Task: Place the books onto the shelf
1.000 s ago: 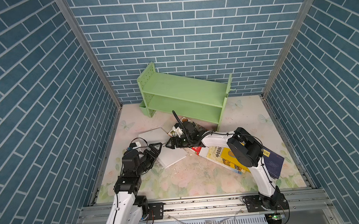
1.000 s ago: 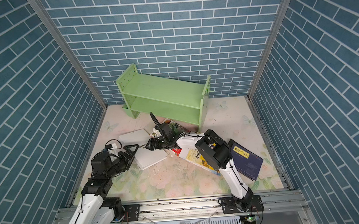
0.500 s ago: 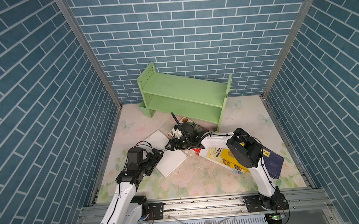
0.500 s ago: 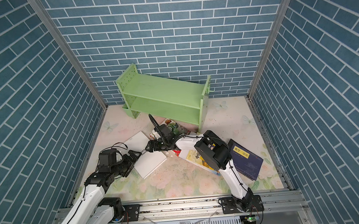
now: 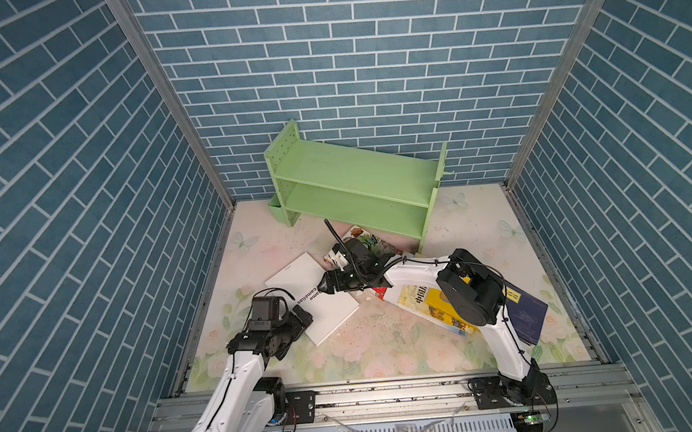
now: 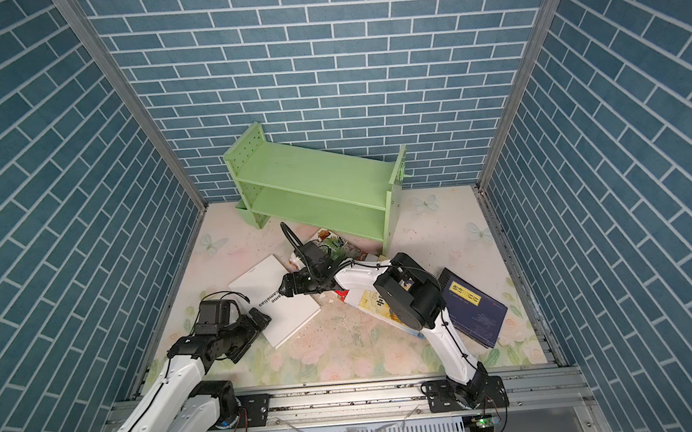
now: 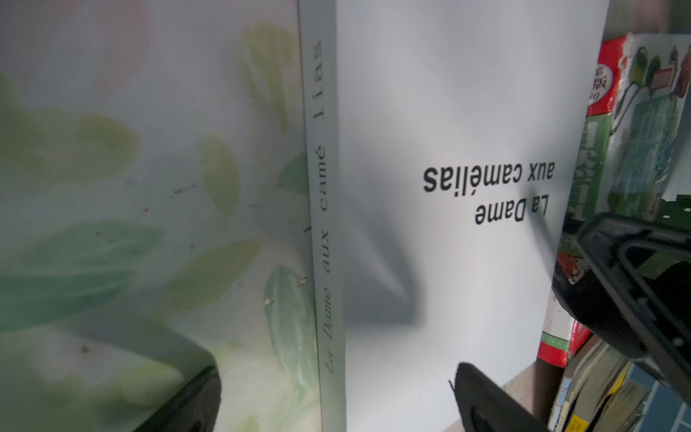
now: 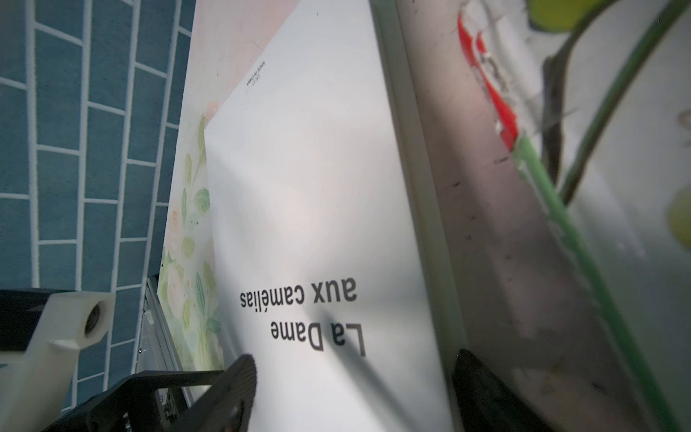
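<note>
A white book titled "La Dame aux camélias" (image 5: 330, 318) (image 6: 289, 319) lies flat on the floral mat, centre left in both top views. My left gripper (image 5: 303, 318) (image 6: 261, 316) is open at its near left corner. In the left wrist view the spine (image 7: 321, 187) runs between the two fingers of the left gripper (image 7: 336, 404). My right gripper (image 5: 324, 287) (image 6: 286, 290) (image 8: 351, 392) is open over the cover's right side (image 8: 306, 187), gripping nothing. The green shelf (image 5: 354, 183) (image 6: 317, 181) stands bare at the back wall.
A green-and-red nature book (image 5: 369, 240) (image 6: 333, 243) (image 7: 643, 112) lies under the right wrist, in front of the shelf. A yellow book (image 5: 425, 303) (image 6: 377, 302) and a navy book (image 5: 526, 313) (image 6: 473, 304) lie under the right arm. Brick walls close in both sides.
My left arm has drawn back and down, bringing its open gripper to the white book's near corner. The right gripper has stayed over the book's right side.
</note>
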{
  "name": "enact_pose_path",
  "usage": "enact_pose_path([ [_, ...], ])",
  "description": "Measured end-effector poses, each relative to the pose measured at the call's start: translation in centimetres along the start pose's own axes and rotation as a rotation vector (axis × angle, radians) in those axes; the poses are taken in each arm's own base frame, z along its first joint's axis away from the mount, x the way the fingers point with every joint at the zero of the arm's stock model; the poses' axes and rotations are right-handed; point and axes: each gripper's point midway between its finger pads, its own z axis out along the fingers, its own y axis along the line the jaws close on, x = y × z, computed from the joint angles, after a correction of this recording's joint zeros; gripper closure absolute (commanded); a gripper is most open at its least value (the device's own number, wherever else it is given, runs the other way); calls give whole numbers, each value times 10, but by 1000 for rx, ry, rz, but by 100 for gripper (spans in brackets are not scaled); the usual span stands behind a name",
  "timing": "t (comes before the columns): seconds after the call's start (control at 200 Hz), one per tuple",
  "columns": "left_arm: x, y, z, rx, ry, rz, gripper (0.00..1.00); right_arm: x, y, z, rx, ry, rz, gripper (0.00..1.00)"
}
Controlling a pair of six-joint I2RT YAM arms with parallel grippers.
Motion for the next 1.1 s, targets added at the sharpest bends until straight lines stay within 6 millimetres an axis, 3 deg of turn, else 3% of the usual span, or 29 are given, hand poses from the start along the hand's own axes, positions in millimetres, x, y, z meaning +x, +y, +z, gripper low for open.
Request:
enact_pose_path([
  [0.17, -4, -9, 5, 50, -7, -35, 0, 12, 6, 0, -22, 61, 4, 18],
  [0.33, -8, -20, 9, 110, -8, -66, 0, 20, 8, -1, -37, 103, 13, 26],
  [0.485, -7, -23, 5, 143, -21, -75, 0, 24, 2, -5, -39, 130, 39, 42],
  [0.685, -8, -27, -2, 173, -42, -59, 0, 37, -9, -23, -48, 177, 128, 74],
  [1.1, -10, -45, -2, 272, -22, -23, 0, 29, -3, -61, -186, 111, 259, 100],
])
